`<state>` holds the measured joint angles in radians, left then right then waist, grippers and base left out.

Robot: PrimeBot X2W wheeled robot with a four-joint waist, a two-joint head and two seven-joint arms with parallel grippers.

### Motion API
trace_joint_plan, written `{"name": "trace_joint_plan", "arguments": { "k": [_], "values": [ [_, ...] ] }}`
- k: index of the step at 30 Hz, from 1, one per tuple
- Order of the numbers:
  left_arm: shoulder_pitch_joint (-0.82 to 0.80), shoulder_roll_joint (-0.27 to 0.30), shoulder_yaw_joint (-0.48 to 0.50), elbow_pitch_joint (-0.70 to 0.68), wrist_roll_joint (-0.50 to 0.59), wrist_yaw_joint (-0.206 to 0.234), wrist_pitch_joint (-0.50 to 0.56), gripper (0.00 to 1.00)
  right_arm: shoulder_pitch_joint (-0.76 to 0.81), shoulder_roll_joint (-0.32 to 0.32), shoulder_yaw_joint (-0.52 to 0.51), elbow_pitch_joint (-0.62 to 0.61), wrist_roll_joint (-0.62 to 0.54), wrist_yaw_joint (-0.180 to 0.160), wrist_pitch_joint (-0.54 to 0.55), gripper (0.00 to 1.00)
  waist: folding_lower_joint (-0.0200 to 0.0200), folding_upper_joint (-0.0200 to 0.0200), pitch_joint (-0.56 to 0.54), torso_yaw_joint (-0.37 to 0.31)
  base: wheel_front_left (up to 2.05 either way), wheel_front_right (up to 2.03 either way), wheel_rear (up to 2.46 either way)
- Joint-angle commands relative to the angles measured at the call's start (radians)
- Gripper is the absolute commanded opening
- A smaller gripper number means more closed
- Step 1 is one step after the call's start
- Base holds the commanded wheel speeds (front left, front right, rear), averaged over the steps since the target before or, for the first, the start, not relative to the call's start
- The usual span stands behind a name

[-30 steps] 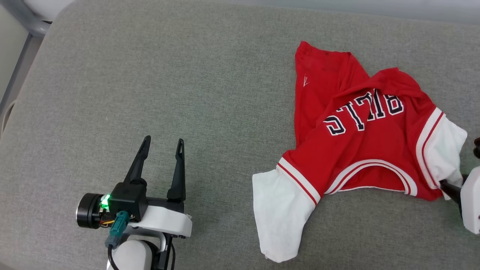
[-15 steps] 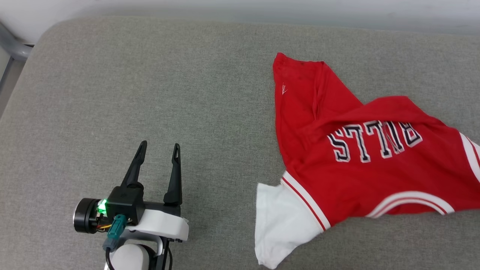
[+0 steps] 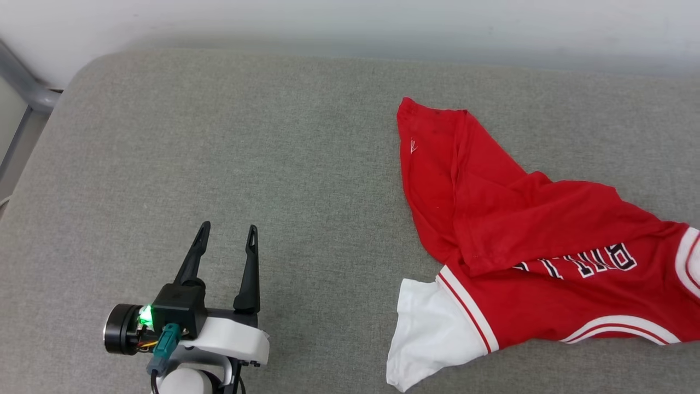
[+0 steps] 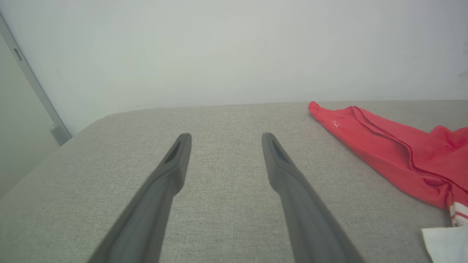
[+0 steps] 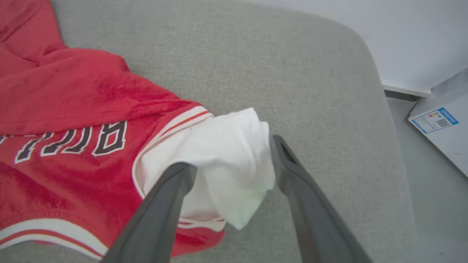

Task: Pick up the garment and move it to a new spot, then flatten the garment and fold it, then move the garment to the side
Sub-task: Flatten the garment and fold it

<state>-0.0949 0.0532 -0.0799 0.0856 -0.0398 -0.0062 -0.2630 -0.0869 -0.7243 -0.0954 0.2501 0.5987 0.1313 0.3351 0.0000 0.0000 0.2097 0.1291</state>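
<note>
The garment (image 3: 547,235), a red T-shirt with white sleeves, lies crumpled on the right of the grey cushion (image 3: 273,137). A red fold covers part of its black lettering. One white sleeve (image 3: 432,334) lies at its near left end. In the right wrist view my right gripper (image 5: 232,153) is open, and the other white sleeve (image 5: 226,153) lies loose between its fingers. My left gripper (image 3: 228,226) is open and empty, low over the cushion, well left of the garment (image 4: 384,146). In its own view the left gripper (image 4: 225,136) points at the wall.
The cushion's rounded right edge drops to the floor, where a white box (image 5: 442,124) stands. A pale wall runs behind the cushion. A grey metal bar (image 3: 22,87) stands at the far left corner. Bare cushion lies between the left gripper and the garment.
The head camera has tilted. The garment's right side has been dragged right, partly out of the head view, and a red fold now covers part of the lettering. The right gripper has left the head view.
</note>
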Motion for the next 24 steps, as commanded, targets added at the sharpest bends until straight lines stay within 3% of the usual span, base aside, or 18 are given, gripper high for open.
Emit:
{"name": "trace_joint_plan", "arguments": {
  "k": [1, 6, 12, 19, 24],
  "values": [
    [0.009, 0.005, 0.005, -0.001, 0.002, -0.001, -0.003, 1.00, 0.000, 0.014, -0.014, -0.031, -0.022, -0.001, -0.019, 1.00, 0.0000, 0.0000, -0.011, -0.008, 0.00, 0.00, 0.00],
    [0.021, 0.017, 0.012, -0.009, 0.007, -0.011, -0.003, 1.00, 0.026, 0.089, -0.096, -0.237, -0.134, -0.001, -0.079, 1.00, 0.0000, 0.0000, -0.040, -0.031, 0.00, 0.00, 0.00],
    [-0.003, 0.045, 0.012, -0.026, 0.017, -0.029, -0.003, 1.00, 0.059, 0.227, -0.112, -0.451, -0.259, -0.001, -0.110, 1.00, 0.0000, 0.0000, -0.069, -0.057, 0.00, 0.00, 0.00],
    [-0.113, 0.101, -0.025, -0.039, 0.003, -0.092, -0.003, 1.00, 0.075, 0.375, -0.090, -0.532, -0.352, -0.001, -0.221, 1.00, 0.0000, 0.0000, -0.077, -0.066, 0.00, 0.00, 0.00],
    [-0.252, 0.170, -0.144, -0.016, -0.078, -0.122, 0.079, 1.00, 0.094, 0.450, -0.041, -0.507, -0.386, -0.001, -0.311, 1.00, 0.0000, 0.0000, -0.075, -0.071, 0.00, 0.00, 0.00]
  ]
}}
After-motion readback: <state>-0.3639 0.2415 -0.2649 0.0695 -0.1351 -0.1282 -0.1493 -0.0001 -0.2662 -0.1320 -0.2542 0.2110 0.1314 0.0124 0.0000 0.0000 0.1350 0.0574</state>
